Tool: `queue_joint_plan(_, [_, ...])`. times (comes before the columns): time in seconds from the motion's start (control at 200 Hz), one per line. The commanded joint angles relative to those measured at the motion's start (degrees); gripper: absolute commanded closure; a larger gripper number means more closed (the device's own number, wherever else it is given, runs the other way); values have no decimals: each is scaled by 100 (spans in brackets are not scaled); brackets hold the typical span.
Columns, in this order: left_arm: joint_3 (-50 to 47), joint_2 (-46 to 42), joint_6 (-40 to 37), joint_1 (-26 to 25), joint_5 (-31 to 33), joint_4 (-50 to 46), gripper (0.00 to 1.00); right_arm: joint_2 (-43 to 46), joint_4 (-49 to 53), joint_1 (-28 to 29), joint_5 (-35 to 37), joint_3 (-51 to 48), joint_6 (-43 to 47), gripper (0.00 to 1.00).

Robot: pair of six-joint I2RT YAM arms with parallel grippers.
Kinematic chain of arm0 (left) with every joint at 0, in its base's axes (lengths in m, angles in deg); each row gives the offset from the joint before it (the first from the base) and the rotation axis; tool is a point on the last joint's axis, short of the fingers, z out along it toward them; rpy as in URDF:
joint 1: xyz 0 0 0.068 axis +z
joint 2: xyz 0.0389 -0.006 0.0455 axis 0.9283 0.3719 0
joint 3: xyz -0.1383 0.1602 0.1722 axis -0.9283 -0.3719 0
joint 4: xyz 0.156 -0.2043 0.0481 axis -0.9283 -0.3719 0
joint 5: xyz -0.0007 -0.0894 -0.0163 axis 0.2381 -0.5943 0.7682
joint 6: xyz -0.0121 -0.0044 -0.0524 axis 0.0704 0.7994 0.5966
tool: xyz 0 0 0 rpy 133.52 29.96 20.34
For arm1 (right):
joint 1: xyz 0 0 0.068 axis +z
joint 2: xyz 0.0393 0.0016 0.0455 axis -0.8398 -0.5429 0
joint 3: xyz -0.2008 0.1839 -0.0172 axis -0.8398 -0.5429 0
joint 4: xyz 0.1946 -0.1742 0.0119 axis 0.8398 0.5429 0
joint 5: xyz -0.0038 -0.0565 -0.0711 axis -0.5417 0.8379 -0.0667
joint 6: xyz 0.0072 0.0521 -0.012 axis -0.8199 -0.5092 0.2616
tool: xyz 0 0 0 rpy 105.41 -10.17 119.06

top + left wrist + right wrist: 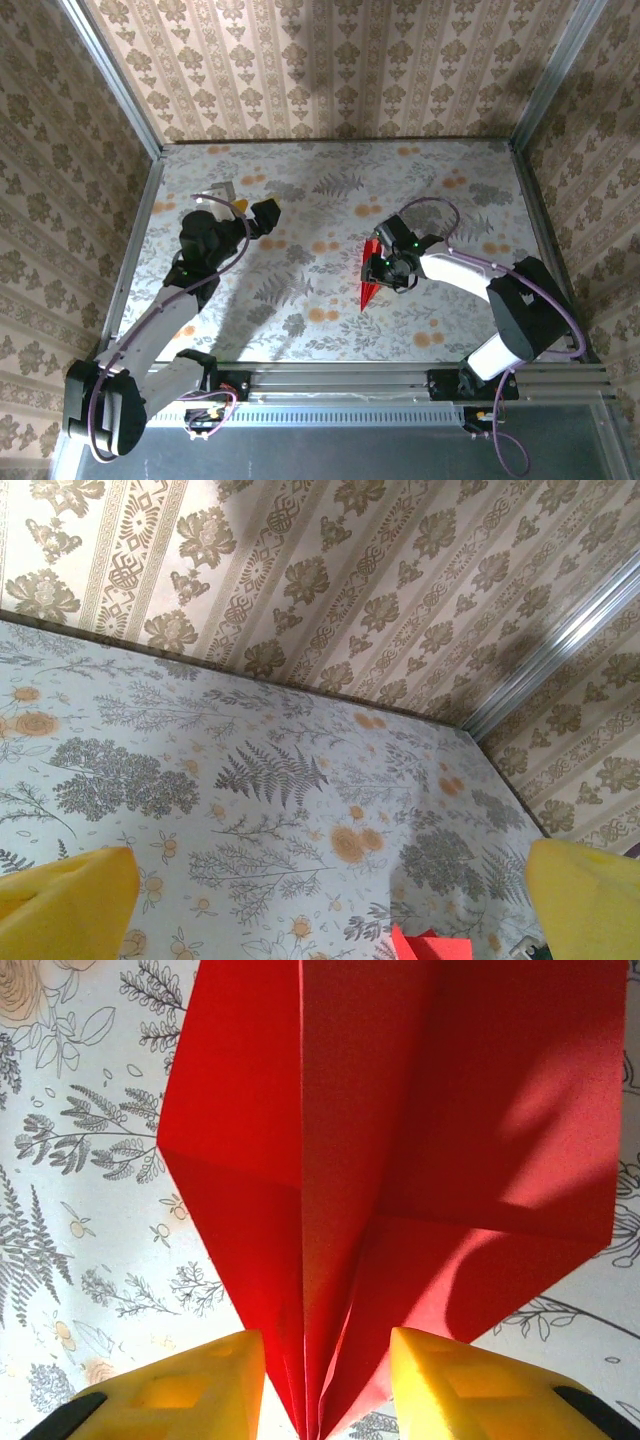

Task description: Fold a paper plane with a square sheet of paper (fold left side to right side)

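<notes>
Bright red paper plane (400,1140), a pointed dart w/ centre crease and angled flaps, sits just right of centre over the floral counter (320,200); from above it reads as a narrow sliver. The right gripper (325,1360) pinches its folded spine between yellow fingers (200,1390). The left gripper (255,210) hangs spread wide, empty, far-left, well apart. Folding looks essentially done; prob. only final creasing or setting down left.

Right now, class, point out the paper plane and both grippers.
paper plane (450,1110): right wrist view, on its broad flap.
right gripper (325,1350): right wrist view, midway between yellow fingertips.
left gripper (328,875): left wrist view, midway between fingertips.
</notes>
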Motion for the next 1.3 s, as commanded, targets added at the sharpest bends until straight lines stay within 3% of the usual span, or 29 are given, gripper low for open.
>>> queue_joint_plan(0.0, [-73,-107,-10,50,-63,-20,0,-124,-20,39,170,149,-55,62])
queue_joint_plan(0.695, [-83,-61,-1,85,-79,-6,0,-586,75,46,326,376,-12,79])
queue_joint_plan(0.945, [-91,-62,-2,102,-96,-19,0,-593,174,57,370,438,9,89])
queue_joint_plan(1.09, [-82,-70,-2,118,-111,-27,0,-581,616,62,531,724,207,95])
queue_joint_plan(1.295, [-82,-140,-1,137,-128,-72,0,-864,1779,-26,903,1771,753,95])
